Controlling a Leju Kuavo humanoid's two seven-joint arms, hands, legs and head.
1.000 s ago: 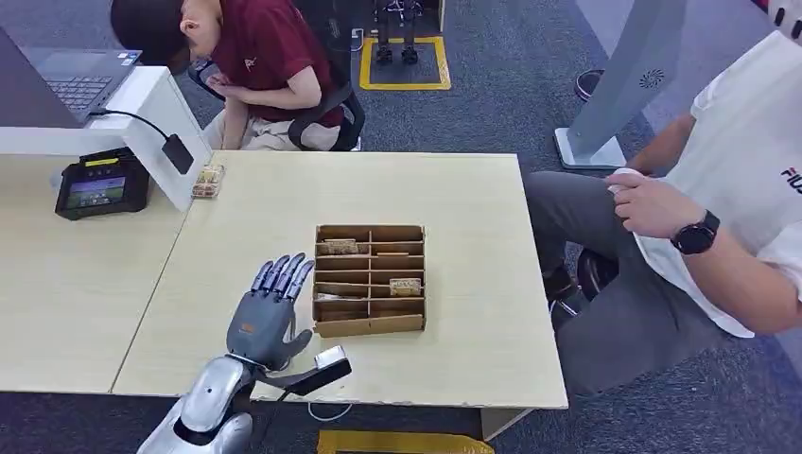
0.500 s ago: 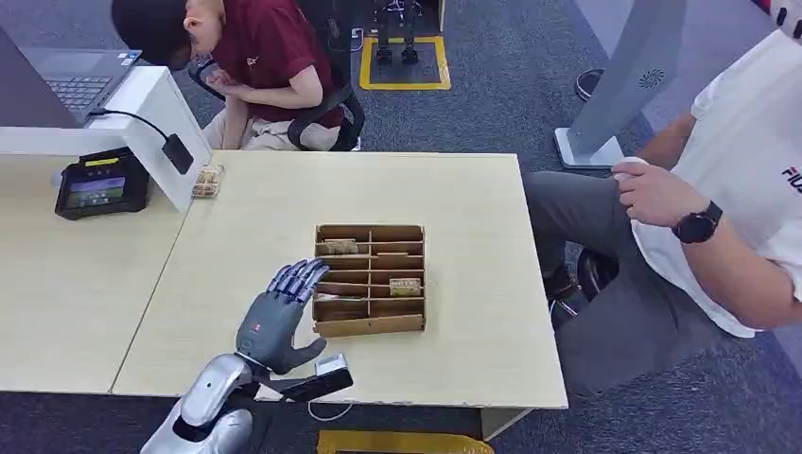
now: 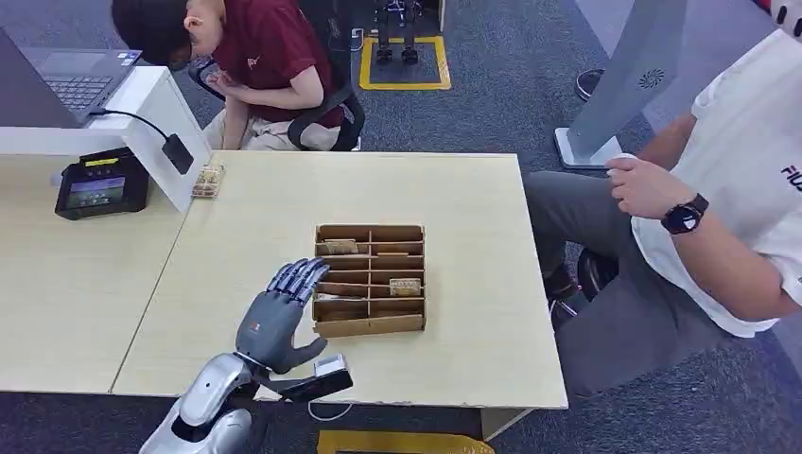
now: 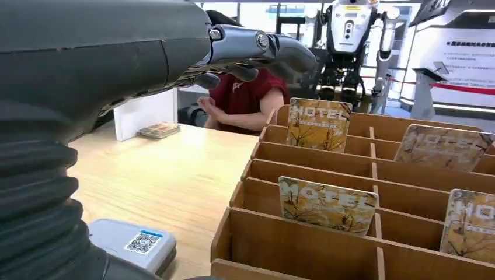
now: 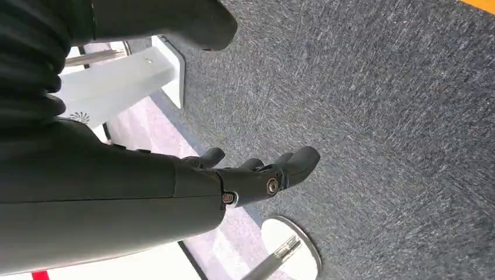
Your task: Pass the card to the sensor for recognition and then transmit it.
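A brown cardboard divider box sits mid-table with several patterned "HOTEL" cards standing in its slots. One card is in the far left slot, another is to the right, and a third is near my fingers. My left hand hovers at the box's near left corner, fingers stretched out and apart over its left slots, holding nothing. In the left wrist view the fingers reach above the cards. The black tablet-like device stands far left. My right hand hangs over carpet, holding nothing.
A small grey device with a QR code lies at the table's front edge beside my left wrist. A stack of cards lies by the white stand. One person sits behind the table, and another sits close on the right.
My left hand has moved right and slightly back, so its fingers now reach over the box's left edge. The person on the right shifted a forearm.
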